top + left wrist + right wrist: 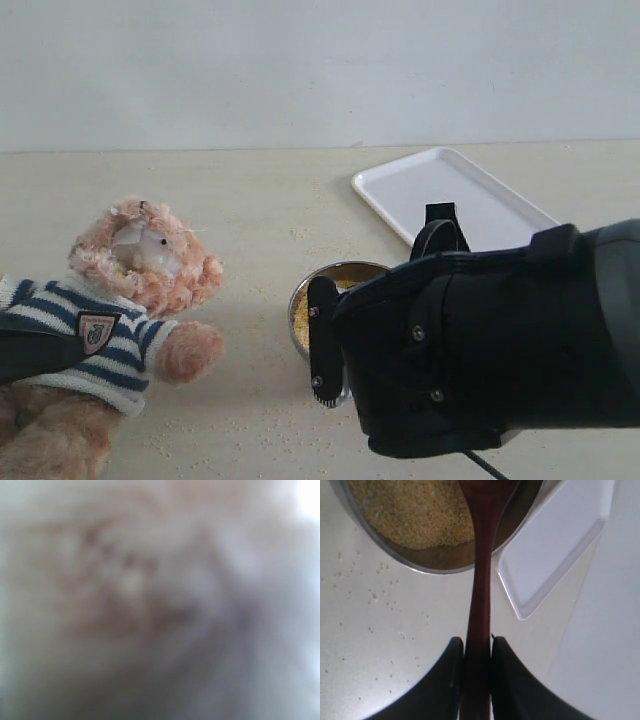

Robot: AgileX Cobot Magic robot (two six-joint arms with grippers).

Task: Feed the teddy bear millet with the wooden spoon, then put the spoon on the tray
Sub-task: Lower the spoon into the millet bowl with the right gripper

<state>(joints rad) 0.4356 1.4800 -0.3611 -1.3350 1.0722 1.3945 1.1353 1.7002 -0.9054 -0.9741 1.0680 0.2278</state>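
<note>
I judge this the scooping step: my right gripper (477,647) clenches the wooden spoon (482,570) by its handle, tip over the millet (415,515) in the steel bowl (298,305) at frame centre, and next I must carry a level spoonful to the teddy bear (140,260) at lower left, while whether my left gripper (38,353) grips anything is unclear.

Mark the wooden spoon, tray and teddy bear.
wooden spoon (482,580): right wrist view, mid handle.
tray (470,192): exterior view, bare floor.
teddy bear (142,246): exterior view, white muzzle.

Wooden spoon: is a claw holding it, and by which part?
Yes, the right claw pinches the wooden spoon by its slim handle, far from the scoop end.
</note>
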